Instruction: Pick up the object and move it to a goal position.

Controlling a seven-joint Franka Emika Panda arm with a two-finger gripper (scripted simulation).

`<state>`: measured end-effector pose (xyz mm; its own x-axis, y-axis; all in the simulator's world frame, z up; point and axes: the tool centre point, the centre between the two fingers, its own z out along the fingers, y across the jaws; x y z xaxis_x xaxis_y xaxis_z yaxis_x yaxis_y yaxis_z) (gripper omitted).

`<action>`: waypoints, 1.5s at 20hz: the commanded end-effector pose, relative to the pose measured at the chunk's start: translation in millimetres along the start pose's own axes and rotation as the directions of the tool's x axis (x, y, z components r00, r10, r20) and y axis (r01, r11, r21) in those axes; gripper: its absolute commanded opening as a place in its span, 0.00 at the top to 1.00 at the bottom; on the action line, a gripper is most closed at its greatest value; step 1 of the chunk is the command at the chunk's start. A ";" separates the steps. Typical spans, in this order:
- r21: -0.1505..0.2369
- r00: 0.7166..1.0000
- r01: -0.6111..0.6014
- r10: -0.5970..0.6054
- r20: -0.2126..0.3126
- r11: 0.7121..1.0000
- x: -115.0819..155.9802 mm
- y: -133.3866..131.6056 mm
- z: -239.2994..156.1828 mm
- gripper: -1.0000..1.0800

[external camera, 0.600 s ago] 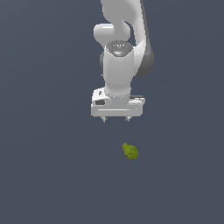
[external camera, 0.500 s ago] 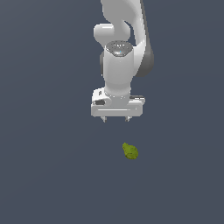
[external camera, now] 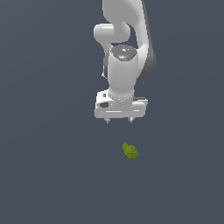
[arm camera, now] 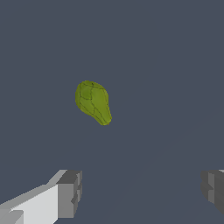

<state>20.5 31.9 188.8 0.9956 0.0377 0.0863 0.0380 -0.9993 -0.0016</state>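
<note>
Lying on the dark grey tabletop, the object (a small yellow-green, pear-shaped lump with a bumpy surface) sits nearest the exterior camera, untouched. Behind it hangs the white pincer, apart from the lump and slightly toward the exterior view's left. The wrist view shows its fingers spread wide, nothing between them, the object lying beyond their tips.

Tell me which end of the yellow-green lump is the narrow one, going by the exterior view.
The end of the yellow-green lump toward the gripper and the exterior view's left is narrow; the far end is fatter and rounder.
</note>
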 end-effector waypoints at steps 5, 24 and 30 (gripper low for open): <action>0.000 1.000 0.003 -0.003 0.001 1.000 1.4 -1.1 1.5 0.04; 0.004 0.992 0.110 -0.110 0.059 0.994 51.8 -40.1 67.8 0.04; 0.008 0.987 0.139 -0.139 0.076 0.990 62.7 -52.1 90.8 0.04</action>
<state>85.7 84.1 108.6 0.9853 0.1704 0.0130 0.1704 -0.9854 0.0025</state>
